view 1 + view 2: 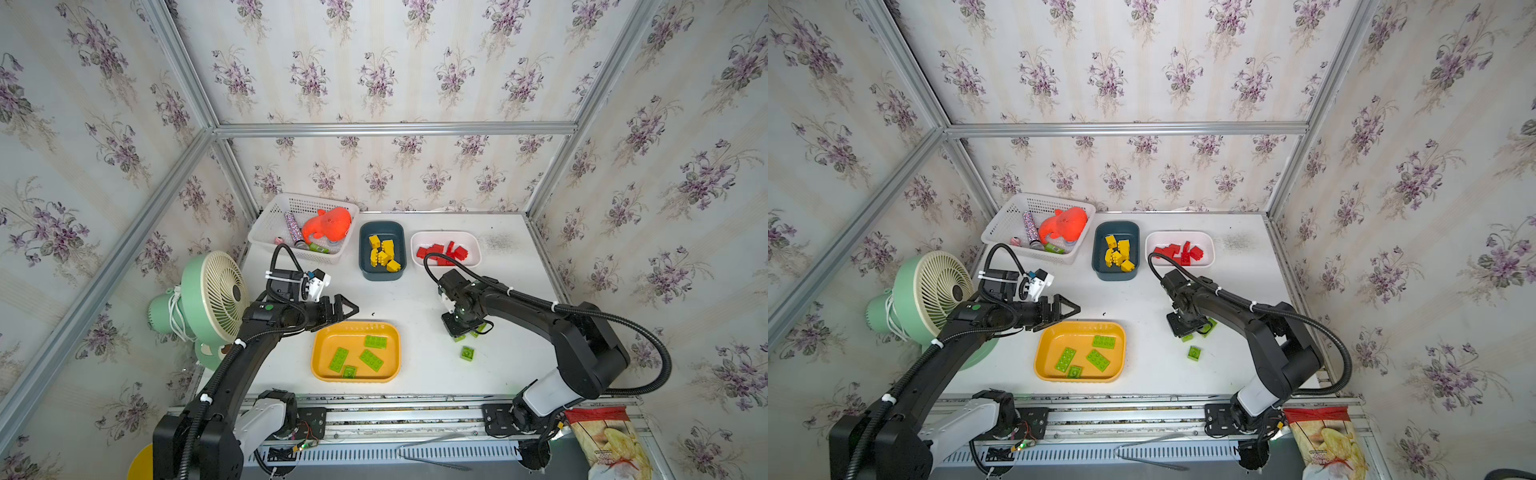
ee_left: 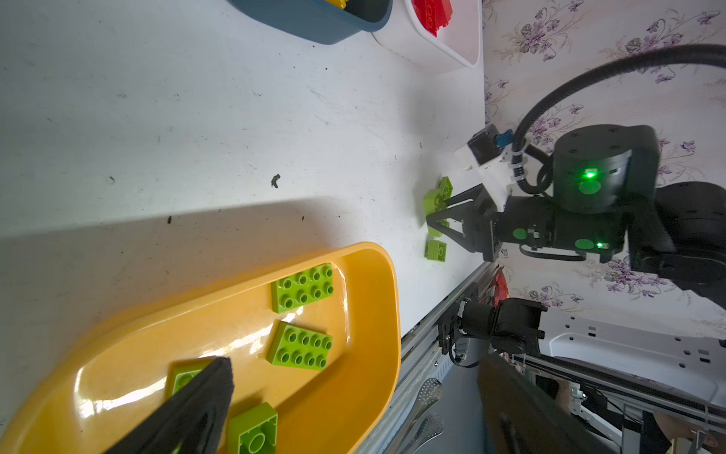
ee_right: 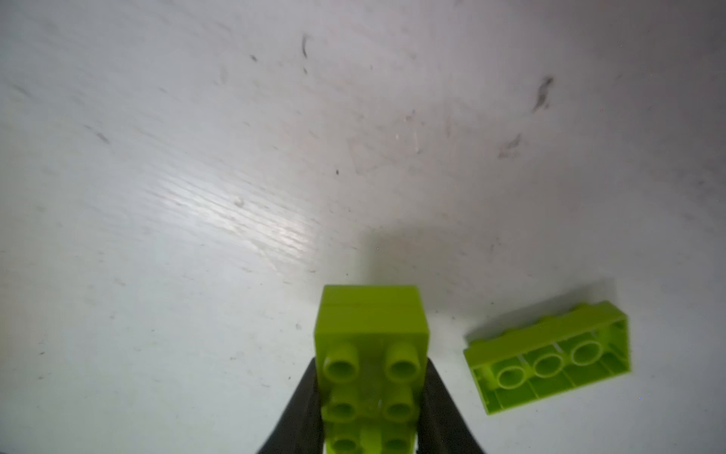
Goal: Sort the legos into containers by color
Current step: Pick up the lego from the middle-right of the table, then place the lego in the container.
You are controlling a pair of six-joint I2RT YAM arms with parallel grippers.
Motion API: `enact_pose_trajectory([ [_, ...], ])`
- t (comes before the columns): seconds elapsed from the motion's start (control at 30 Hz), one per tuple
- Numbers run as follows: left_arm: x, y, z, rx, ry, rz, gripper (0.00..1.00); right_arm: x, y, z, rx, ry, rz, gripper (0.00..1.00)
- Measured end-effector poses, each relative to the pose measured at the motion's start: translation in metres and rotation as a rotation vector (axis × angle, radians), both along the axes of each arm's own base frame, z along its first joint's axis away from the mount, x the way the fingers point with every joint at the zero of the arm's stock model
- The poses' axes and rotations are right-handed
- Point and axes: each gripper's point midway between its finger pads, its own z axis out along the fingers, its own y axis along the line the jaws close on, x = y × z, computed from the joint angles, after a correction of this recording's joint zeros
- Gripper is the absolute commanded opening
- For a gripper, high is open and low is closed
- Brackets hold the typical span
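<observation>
Yellows (image 1: 384,253) and reds (image 1: 444,252) are sorted far off, four greens (image 1: 371,359) lie in the near orange-yellow tray (image 1: 313,353), and my right claw (image 3: 371,365) clamps a green brick (image 3: 371,314), with seemingly two more (image 1: 467,353) loose on the right.

Sorting in progress: a dark teal tray (image 1: 365,227) holds a heap of yellow bricks (image 1: 384,254). Beside it, a white tray (image 1: 420,240) holds red bricks (image 1: 444,253). An orange-yellow tray (image 1: 326,345) holds four green bricks (image 1: 371,359) lying flat. On the table (image 1: 415,299), a long green brick (image 3: 371,326) is pinched by the right gripper (image 3: 371,397). A second green brick (image 3: 550,361) lies just beside it on its side, hollow underside showing, and a small square green brick (image 1: 467,353) lies near.
</observation>
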Motion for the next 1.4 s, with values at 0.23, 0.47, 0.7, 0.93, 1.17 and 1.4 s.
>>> enact_pose_trajectory([
  [0.23, 0.003, 0.001, 0.003, 0.003, -0.013, 0.003, 0.99, -0.009, 0.085, 0.054, 0.222, -0.115, 0.224, 0.25],
  [0.47, 0.008, 0.006, 0.002, 0.03, -0.016, 0.023, 0.99, -0.059, 0.194, 0.081, 0.475, -0.158, 0.538, 0.27],
  [0.7, 0.016, 0.018, -0.002, 0.082, -0.011, 0.081, 0.99, -0.068, 0.257, 0.069, 0.606, -0.142, 0.648, 0.3],
  [0.93, 0.019, 0.026, -0.007, 0.118, 0.007, 0.133, 0.99, -0.067, 0.277, 0.045, 0.642, -0.097, 0.657, 0.39],
  [1.17, 0.017, 0.028, -0.008, 0.122, 0.004, 0.145, 0.99, -0.063, 0.276, 0.046, 0.663, -0.108, 0.636, 0.58],
  [1.4, 0.012, 0.023, -0.007, 0.096, 0.019, 0.124, 0.99, -0.036, 0.243, 0.083, 0.692, -0.211, 0.528, 0.59],
])
